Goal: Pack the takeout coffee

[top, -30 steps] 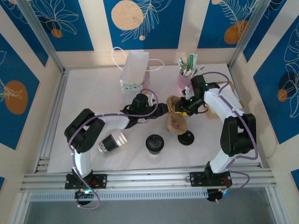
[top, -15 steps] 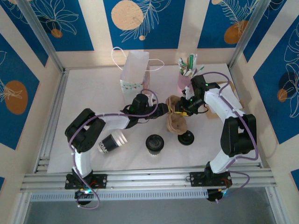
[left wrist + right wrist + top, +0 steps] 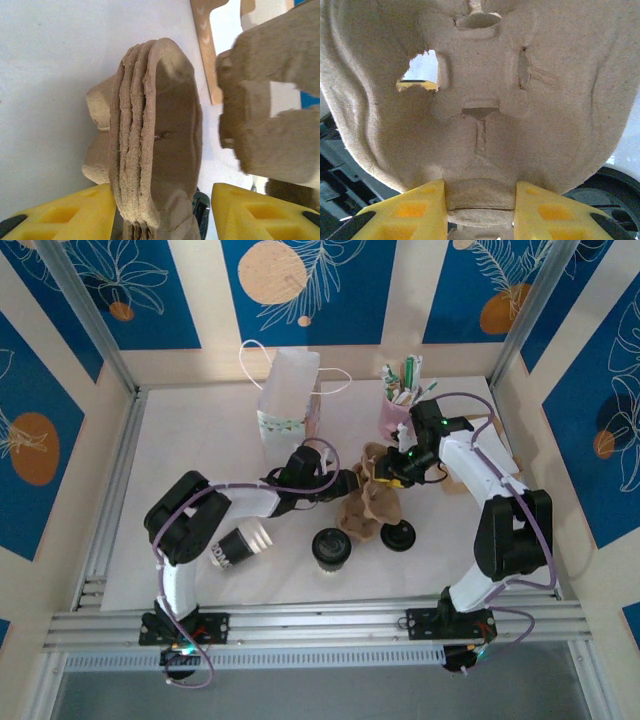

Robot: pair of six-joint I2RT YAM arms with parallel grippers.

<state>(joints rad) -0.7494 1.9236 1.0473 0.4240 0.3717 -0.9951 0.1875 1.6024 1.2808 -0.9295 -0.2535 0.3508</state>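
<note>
- The coffee (image 3: pixel 331 547) stands upright on the desk (image 3: pixel 200 460) with its black lid on. It is at about 6 o'clock from the desk's middle, and neither arm touches it.
- A stack (image 3: pixel 365 508) of brown pulp trays is tipped up on edge just at 1 o'clock of the coffee, between the two arms' tips.
- Left jaws: they reach in from 9 o'clock and straddle the stack's lower edge, released. In the left wrist view one yellow finger (image 3: pixel 60 215) touches the stack's side, while the other stands off it with a dark gap between.
- Right jaws: they come in from 3 o'clock and are clenched on a single tray (image 3: pixel 480 100). Both fingers press against the narrow waist between its two wells, and the tray's hollow inner side faces the right wrist camera.
- In the left wrist view a second pulp piece, blurred, hangs at 3 o'clock of the stack and apart from it.
- A loose lid (image 3: pixel 398 536) lies flat near the coffee, at its 3 o'clock.
- A lidless cup (image 3: pixel 240 543) lies on its side at 9 o'clock of the coffee, beside the left arm (image 3: pixel 200 525).
- A white bag (image 3: pixel 288 395) stands at the desk's 12 o'clock edge.
- A pink cup (image 3: pixel 397 412) of sticks stands at 1 o'clock.
</note>
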